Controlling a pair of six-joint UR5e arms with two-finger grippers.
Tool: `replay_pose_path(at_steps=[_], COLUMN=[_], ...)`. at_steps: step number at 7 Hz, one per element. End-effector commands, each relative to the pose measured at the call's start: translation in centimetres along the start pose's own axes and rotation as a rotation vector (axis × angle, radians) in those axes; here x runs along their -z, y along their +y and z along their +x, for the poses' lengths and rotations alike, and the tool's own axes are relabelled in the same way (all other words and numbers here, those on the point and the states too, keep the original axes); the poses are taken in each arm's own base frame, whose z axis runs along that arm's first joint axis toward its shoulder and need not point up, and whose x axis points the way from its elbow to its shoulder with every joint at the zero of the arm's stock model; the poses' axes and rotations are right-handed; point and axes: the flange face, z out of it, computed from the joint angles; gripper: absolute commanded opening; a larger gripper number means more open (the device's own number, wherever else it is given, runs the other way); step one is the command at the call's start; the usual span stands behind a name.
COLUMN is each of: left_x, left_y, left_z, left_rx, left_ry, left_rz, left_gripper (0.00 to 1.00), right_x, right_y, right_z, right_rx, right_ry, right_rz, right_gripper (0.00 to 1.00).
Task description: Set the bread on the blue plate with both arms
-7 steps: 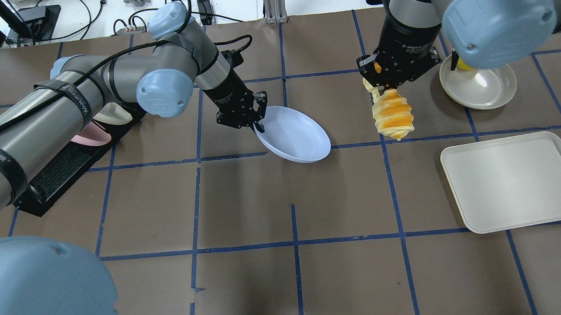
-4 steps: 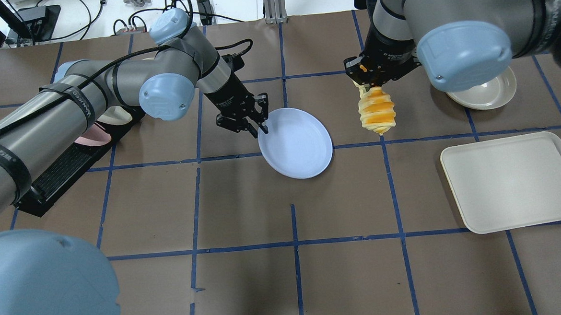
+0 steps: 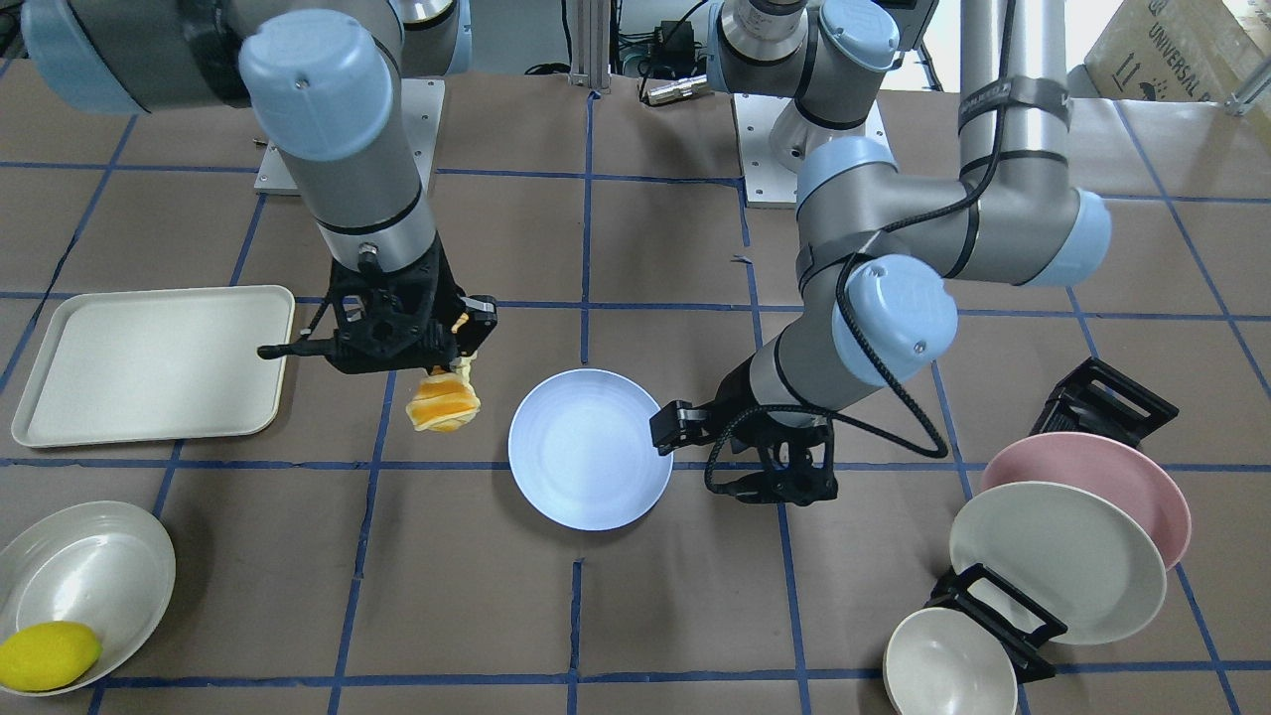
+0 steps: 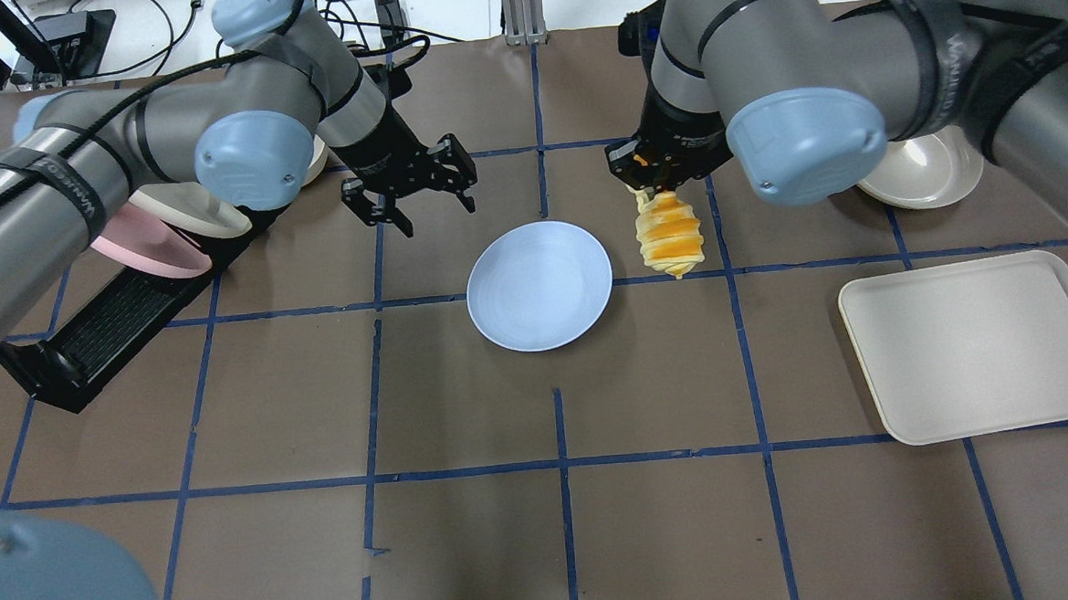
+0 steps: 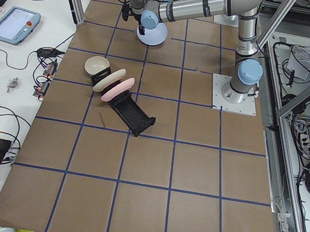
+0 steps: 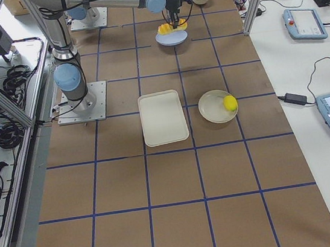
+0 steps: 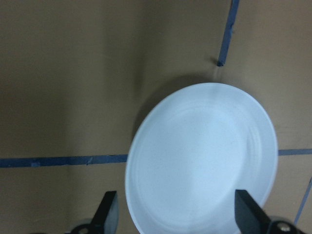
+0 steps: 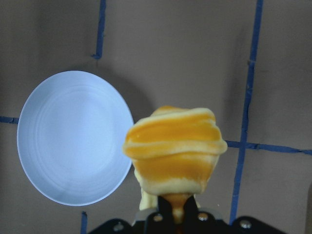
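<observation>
The blue plate (image 4: pixel 540 286) lies flat on the table near the middle; it also shows in the front view (image 3: pixel 588 449) and in both wrist views (image 7: pixel 202 156) (image 8: pixel 73 139). My left gripper (image 4: pixel 436 212) is open and empty, raised above the table behind and to the left of the plate, apart from it. Its fingertips (image 7: pixel 108 214) stand wide apart. My right gripper (image 4: pixel 665 176) is shut on one end of the bread (image 4: pixel 670 243). The bread hangs down in the air just right of the plate's rim, also seen from the front (image 3: pixel 444 402) and the right wrist (image 8: pixel 173 146).
A cream tray (image 4: pixel 980 350) lies at the right. A cream bowl (image 3: pixel 89 576) behind it holds a lemon (image 3: pixel 48 655). A black dish rack (image 4: pixel 97 332) at the left holds a pink plate (image 3: pixel 1092 467), a cream plate (image 3: pixel 1058 561) and a small bowl (image 3: pixel 948 665).
My left gripper let go of the plate's rim, opened and drew back to the left. The plate went from tilted to flat. My right gripper carried the bread left, close to the plate.
</observation>
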Motion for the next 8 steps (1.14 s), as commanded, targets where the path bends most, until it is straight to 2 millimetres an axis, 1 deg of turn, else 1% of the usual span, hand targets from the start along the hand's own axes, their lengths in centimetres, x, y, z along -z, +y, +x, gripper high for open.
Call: replay_pose_path(at_steps=[1, 2, 3, 4, 5, 6, 7, 8], left_x=[10.1, 13.8, 16.4, 17.4, 18.2, 19.0, 17.6, 17.6], left_y=[5.3, 7.5, 9.4, 10.0, 10.4, 11.6, 12.7, 13.4], left_z=[-1.8, -2.9, -4.3, -5.3, -5.1, -4.2, -2.2, -0.7], left_rx=[0.007, 0.028, 0.044, 0.054, 0.051, 0.035, -0.012, -0.047], left_ry=[-0.234, -0.248, -0.251, -0.252, -0.249, -0.246, -0.244, -0.242], left_rz=[0.078, 0.094, 0.075, 0.076, 0.095, 0.101, 0.079, 0.084], left_gripper=[0.95, 0.99, 0.99, 0.99, 0.99, 0.99, 0.99, 0.99], right_x=[-6.2, -9.1, -11.4, -13.7, -15.2, -15.8, -15.8, -15.7], right_y=[-0.7, -0.8, -0.7, -0.6, -0.8, -0.9, -0.8, -1.0], right_z=[-6.5, -8.0, -9.2, -10.4, -10.6, -10.6, -10.7, -10.7], right_rx=[0.123, 0.214, 0.240, 0.279, 0.333, 0.392, 0.396, 0.398], right_ry=[-0.017, -0.018, -0.022, -0.021, -0.025, -0.033, -0.045, -0.046], right_rz=[-0.008, -0.033, -0.056, -0.069, -0.072, -0.070, -0.069, -0.066], right_gripper=[0.04, 0.04, 0.04, 0.04, 0.04, 0.04, 0.04, 0.05])
